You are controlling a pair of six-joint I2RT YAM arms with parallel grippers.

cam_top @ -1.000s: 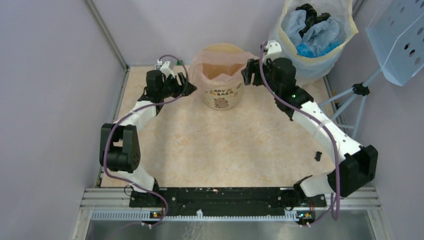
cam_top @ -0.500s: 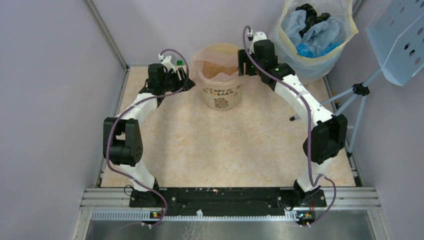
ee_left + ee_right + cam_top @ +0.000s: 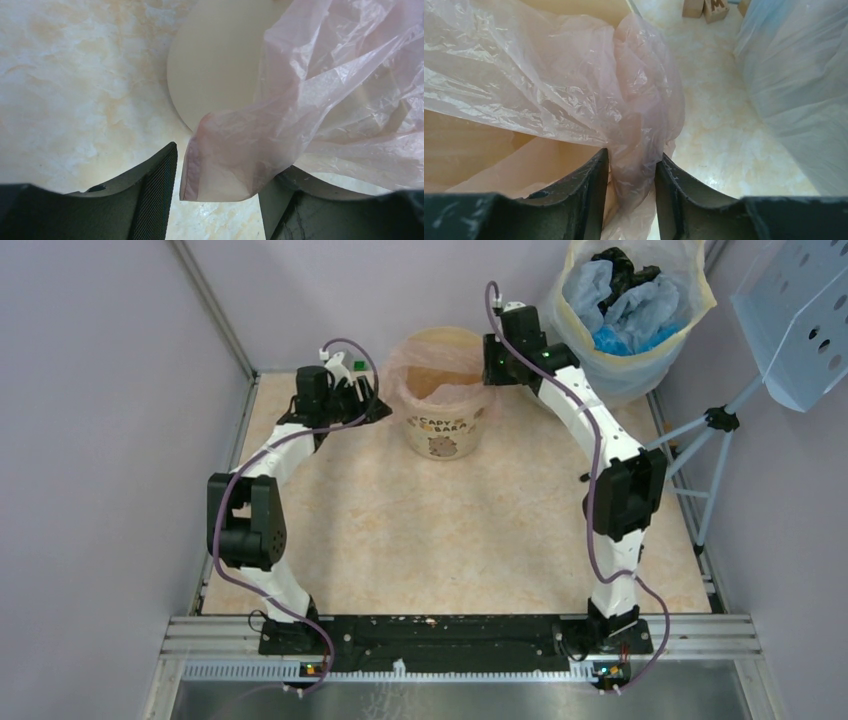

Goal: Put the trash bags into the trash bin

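The cream-yellow trash bin [image 3: 446, 430] with the CAPYBARA print stands at the back middle of the table. The pale-pink trash bag [image 3: 440, 365] lies crinkled over and inside its mouth. My left gripper [image 3: 372, 405] is open at the bin's left side. In the left wrist view a loose corner of the bag [image 3: 235, 160] hangs between the spread jaws of that gripper [image 3: 217, 195], beside the bin wall [image 3: 220, 60]. My right gripper [image 3: 490, 368] is at the bin's right rim. In the right wrist view that gripper [image 3: 631, 195] is closing on a bunched fold of the bag [image 3: 639, 125].
A large whitish-yellow bag [image 3: 635, 300] with blue and black contents stands at the back right, close to my right gripper; it also shows in the right wrist view [image 3: 794, 90]. A white perforated panel on a tripod [image 3: 795, 320] stands to the right. Walls close in the left and back.
The right arm has swung its elbow up and in, and its gripper has moved down at the bin's right rim. The left gripper has shifted slightly towards the back.
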